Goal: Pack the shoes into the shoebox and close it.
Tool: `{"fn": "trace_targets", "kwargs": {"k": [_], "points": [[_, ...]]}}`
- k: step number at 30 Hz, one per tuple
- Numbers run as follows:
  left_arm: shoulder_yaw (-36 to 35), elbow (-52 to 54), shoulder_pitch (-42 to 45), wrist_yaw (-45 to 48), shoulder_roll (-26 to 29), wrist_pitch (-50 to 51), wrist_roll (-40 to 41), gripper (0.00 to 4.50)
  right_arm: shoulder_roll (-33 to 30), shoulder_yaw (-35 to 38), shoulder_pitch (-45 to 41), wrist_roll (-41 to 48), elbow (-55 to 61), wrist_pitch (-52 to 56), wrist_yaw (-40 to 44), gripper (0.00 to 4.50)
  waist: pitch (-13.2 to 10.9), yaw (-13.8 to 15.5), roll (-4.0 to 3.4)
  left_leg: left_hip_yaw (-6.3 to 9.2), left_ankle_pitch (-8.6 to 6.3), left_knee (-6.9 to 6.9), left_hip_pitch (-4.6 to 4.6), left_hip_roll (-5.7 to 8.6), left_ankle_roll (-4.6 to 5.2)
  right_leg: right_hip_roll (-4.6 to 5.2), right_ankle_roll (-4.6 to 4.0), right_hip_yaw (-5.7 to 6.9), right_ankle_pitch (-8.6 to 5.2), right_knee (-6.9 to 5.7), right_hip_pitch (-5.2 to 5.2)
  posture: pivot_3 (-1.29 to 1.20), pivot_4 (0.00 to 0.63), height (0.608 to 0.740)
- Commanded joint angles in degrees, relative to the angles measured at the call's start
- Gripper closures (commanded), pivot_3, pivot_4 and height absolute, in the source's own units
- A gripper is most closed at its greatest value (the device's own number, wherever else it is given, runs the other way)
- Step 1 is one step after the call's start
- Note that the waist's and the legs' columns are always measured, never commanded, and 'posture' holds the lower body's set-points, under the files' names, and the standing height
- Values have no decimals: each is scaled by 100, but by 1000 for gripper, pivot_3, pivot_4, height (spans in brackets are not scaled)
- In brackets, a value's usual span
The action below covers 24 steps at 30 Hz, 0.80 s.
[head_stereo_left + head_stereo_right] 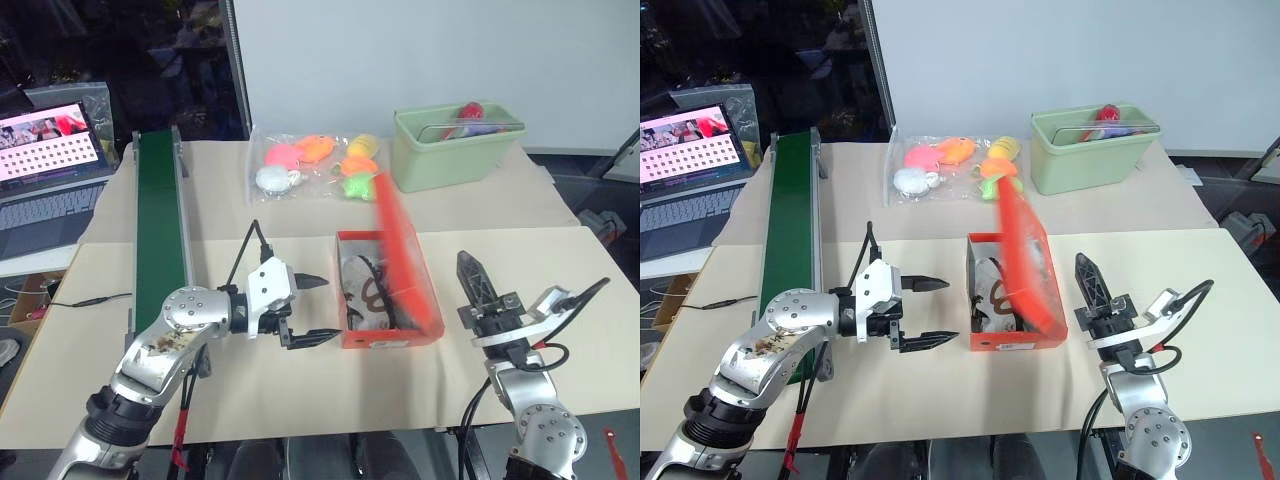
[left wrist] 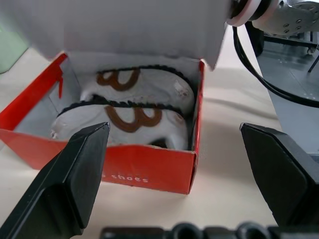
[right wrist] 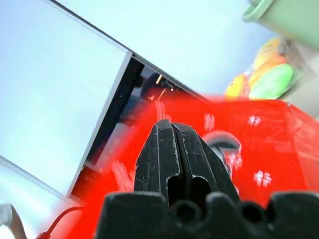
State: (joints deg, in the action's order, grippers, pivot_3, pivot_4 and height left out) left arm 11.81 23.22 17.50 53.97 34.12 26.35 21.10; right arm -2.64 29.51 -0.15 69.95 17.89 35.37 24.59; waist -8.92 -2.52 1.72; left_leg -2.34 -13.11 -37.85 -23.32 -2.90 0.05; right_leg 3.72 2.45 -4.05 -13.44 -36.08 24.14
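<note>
The left hand hangs released beside the shoebox; the right hand is clenched, empty. On the beige bench, below a white wall, the box runs lengthwise away from the robot, lid half-raised, shoes inside.

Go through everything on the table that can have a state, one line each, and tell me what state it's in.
shoebox: lid raised, mid-swing, not closed.
shoes: both inside the shoebox, side by side.
left gripper: fingers open, holding nothing, beside the shoebox.
right gripper: fingers shut, holding nothing, pointing up beside the lid.
green bin: open top, items inside.
toy bag: lying flat, soft toys inside.
laptop: open, screen lit.
</note>
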Motion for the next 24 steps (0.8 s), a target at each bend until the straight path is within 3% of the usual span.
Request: {"fn": "trace_targets", "kwargs": {"k": [1,7,13,17,24], "points": [[-45,135,81,2,13,-53,20,0,-193,-60,-40,68,47,-141,4,4439,0,2,0,0,0,0,-1,0,0,0,0,0,0,0,1,0,150,729],[-71,105,107,8,10,-51,15,0,-709,-740,53,-291,251,175,-31,4439,0,5,0,1,0,0,-3,0,0,-1,-1,1,-1,-2,3,0,150,729],[-71,219,18,8,48,-21,24,0,-1650,-2897,-668,-2086,767,757,-266,4439,-1,-63,3,-3,0,0,1,1,0,-1,-1,-5,0,-4,7,0,150,729],[-77,246,22,0,52,6,27,0,-1548,-2998,-1211,-2501,274,723,-592,4439,-3,23,5,27,0,0,1,0,0,-22,-8,-2,-2,-4,6,0,150,729],[-88,293,-12,-31,70,39,27,0,-1475,-3181,-2006,-3032,-485,638,-417,4439,-4,104,8,28,1,-17,-29,5,0,-19,-8,-4,-1,1,11,0,150,729]]}}
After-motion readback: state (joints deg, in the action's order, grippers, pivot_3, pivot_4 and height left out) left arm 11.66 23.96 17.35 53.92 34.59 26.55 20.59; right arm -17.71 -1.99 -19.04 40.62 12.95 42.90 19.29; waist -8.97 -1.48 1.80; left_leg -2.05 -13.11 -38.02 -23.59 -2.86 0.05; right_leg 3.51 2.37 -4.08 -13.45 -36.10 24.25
